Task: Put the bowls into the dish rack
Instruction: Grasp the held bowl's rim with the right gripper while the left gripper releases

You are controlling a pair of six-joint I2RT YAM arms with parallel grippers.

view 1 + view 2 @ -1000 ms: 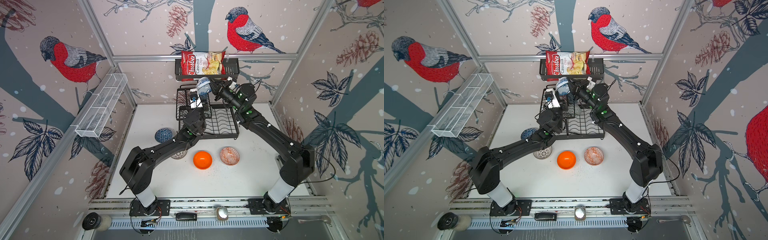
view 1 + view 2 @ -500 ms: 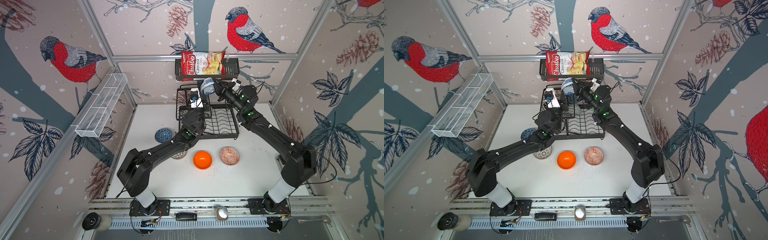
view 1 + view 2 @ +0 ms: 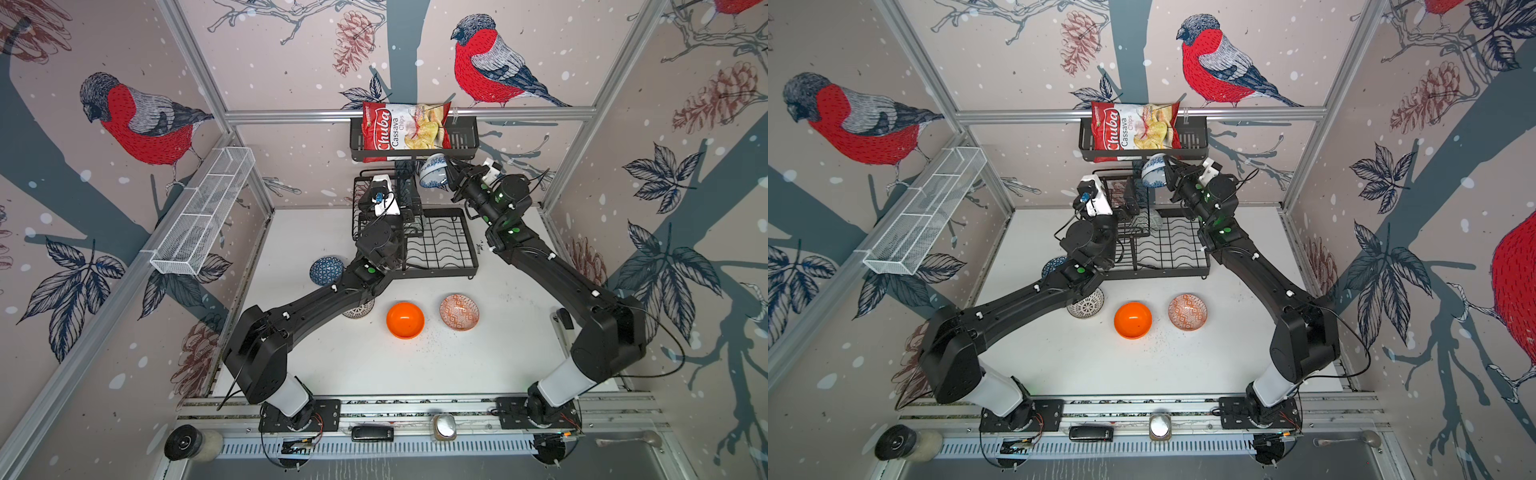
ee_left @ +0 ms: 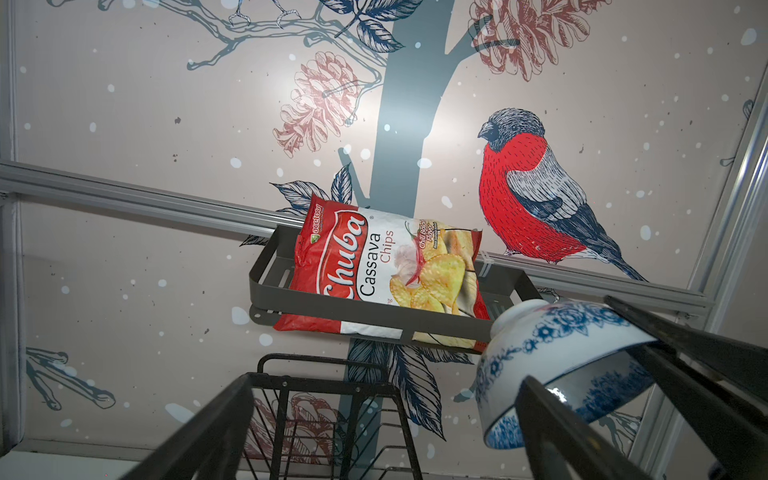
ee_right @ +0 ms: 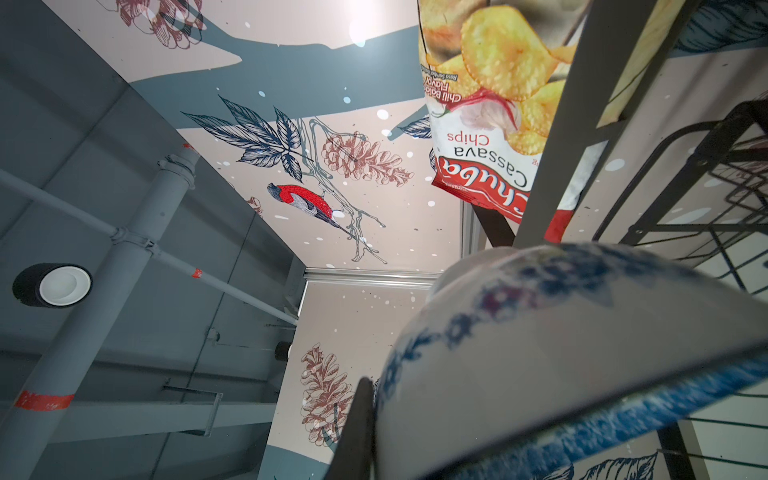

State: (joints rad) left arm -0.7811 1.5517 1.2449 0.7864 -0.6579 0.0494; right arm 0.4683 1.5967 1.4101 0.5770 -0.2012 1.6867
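My right gripper is shut on the rim of a blue-white bowl, tilted in the air above the back of the black wire dish rack. Over the rack's upper shelf my left gripper points upward, open and empty, beside that bowl. On the table lie a dark blue bowl, a white black-lined bowl, an orange bowl and an orange-red patterned bowl. A grey patterned bowl stands in the rack.
A black basket holding a chips bag hangs on the back wall just above the held bowl. A long white mesh basket is fixed to the left wall. My left arm partly covers the white bowl.
My left gripper has opened and let go of the blue-white bowl. The right gripper has carried that bowl to the right.
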